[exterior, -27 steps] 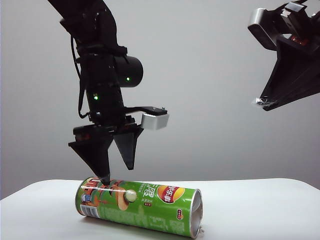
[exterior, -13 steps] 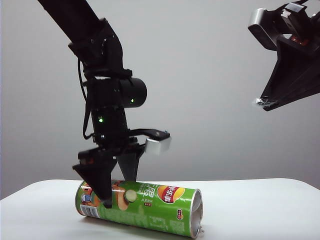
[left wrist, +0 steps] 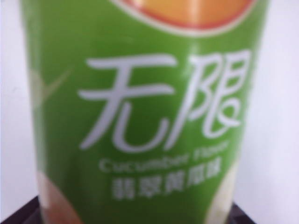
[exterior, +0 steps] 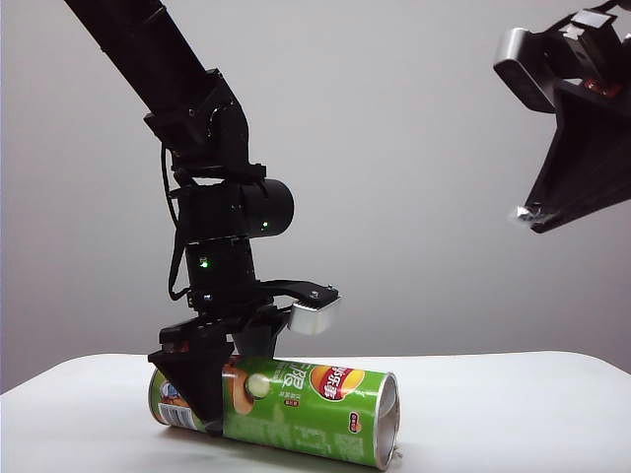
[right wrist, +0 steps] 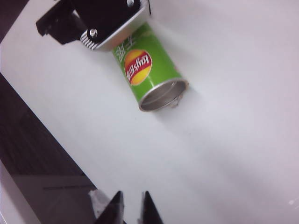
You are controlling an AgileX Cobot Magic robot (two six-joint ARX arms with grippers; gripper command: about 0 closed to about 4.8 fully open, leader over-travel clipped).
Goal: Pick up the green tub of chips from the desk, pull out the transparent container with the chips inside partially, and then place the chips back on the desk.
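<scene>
Left claw straddling the chip can on the desk; right claw parked high.

Green can (exterior: 296, 412) lies on its side on the white desk (exterior: 513, 414), lower centre of the exterior view, open silver end toward the right; left gripper (exterior: 219, 394) is down over the can's left part w/ fingers apart, one in front, one behind, not clamped; can label fills the left wrist view (left wrist: 145, 116); right gripper (exterior: 527, 217) hangs at upper right, fingers together, nothing held, well apart from the can.
</scene>
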